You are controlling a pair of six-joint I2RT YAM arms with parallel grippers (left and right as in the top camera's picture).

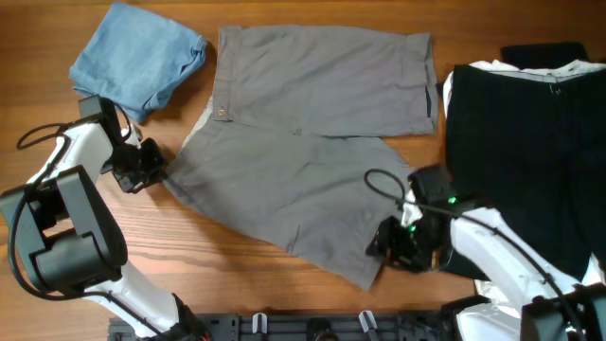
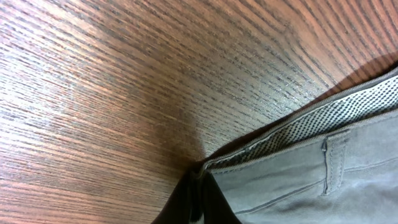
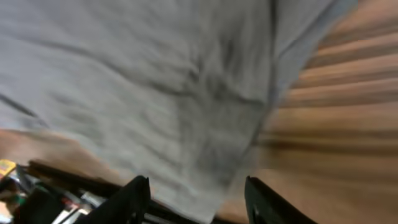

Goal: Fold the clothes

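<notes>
The grey shorts (image 1: 312, 142) lie spread on the table (image 1: 237, 256), not yet folded. The left claw (image 1: 154, 170) pinches their waistband corner. The right claw (image 1: 382, 248) gapes around a leg hem. A blue garment (image 1: 137, 57) and a black garment (image 1: 530, 142) flank the shorts, apparently still to do.

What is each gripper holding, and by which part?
Left gripper pinches the grey shorts at the waistband corner. Right gripper is open around the leg hem and holds nothing.
</notes>
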